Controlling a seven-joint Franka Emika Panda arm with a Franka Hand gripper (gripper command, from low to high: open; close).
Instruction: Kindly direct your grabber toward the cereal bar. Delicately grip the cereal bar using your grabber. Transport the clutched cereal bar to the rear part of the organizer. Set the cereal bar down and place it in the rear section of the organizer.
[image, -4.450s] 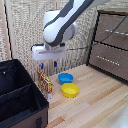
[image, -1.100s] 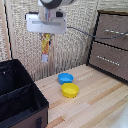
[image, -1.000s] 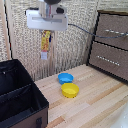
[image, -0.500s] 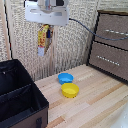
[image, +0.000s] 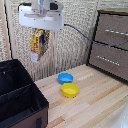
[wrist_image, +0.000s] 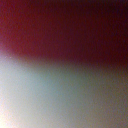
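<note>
Exterior view — grabber: the grabber (image: 40, 31) hangs high above the wooden table (image: 95, 102), its flat white block level, fingers pointing down.
Exterior view — grasp: clenched on the cereal bar (image: 38, 45); the packet's upper end sits between the fingers.
Exterior view — cereal bar: in the air, dangling under the white block, well clear of the table, long axis near vertical, white patch at the lower end.
Exterior view — organizer: the organizer (image: 20, 102) sits low at the exterior view's left, its inner divider crossing the bin; the bar hangs high to the right of its farther compartment, toward the wall.
Exterior view — relation that matters: the rear section lies mostly to the exterior view's left of the bar, so the coming move looks chiefly like a shift to the left.
Exterior view — bystanders: a blue bowl (image: 65, 78) and a yellow bowl (image: 70, 90) touch one another on the table, well apart from the bar.
Wrist view — content: only a blur, dark red above pale grey-white; likely the packet pressed close to the lens, but nothing more can be told.
</note>
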